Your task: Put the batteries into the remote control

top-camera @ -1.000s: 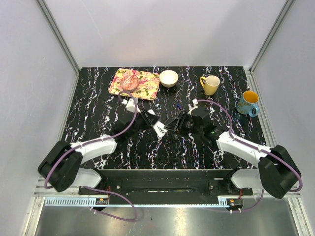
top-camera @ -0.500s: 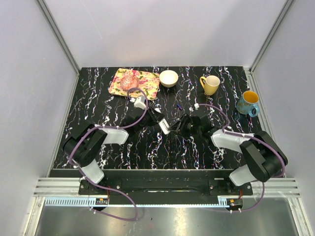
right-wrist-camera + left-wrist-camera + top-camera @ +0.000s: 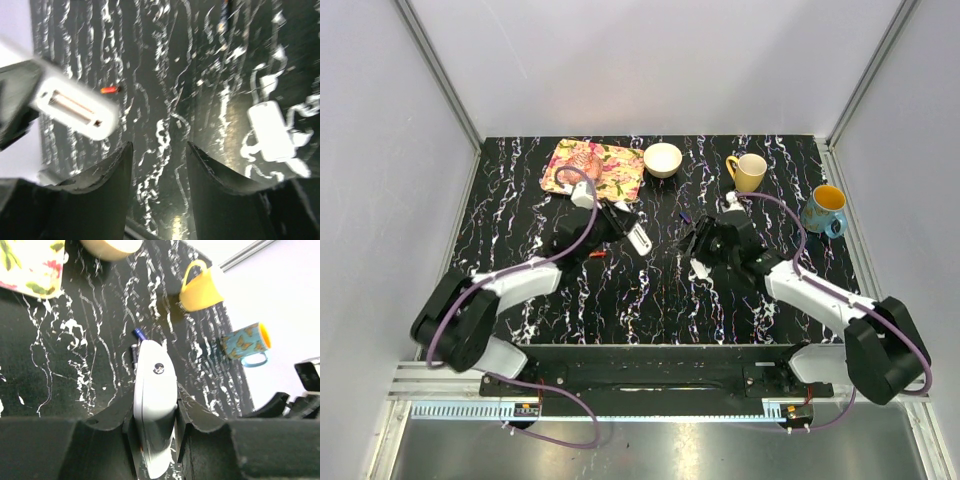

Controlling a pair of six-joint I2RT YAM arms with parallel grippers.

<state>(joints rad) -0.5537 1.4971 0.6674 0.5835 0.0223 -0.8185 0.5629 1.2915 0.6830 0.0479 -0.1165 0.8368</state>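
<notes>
My left gripper (image 3: 155, 416) is shut on the remote control (image 3: 156, 390), a slim white bar that sticks out forward from the jaws. In the top view the remote control (image 3: 638, 238) hangs left of centre, with my left gripper (image 3: 617, 226) behind it. The right wrist view shows its open slot end (image 3: 75, 107). One reddish-orange battery (image 3: 110, 90) lies on the table beyond it, and a dark blue battery (image 3: 138, 333) lies ahead of the remote's tip. My right gripper (image 3: 159, 150) is open with nothing between its fingers, right of the remote in the top view (image 3: 700, 246).
A small flat white cover piece (image 3: 272, 130) lies on the black marbled table (image 3: 520, 215) by my right gripper. At the back stand a floral tray (image 3: 593, 168), a cream bowl (image 3: 663, 159), a yellow mug (image 3: 748, 172) and a blue mug (image 3: 823, 208).
My left gripper has carried the remote up and toward the back. My right gripper has drawn away from the remote and its jaws have spread wider.
</notes>
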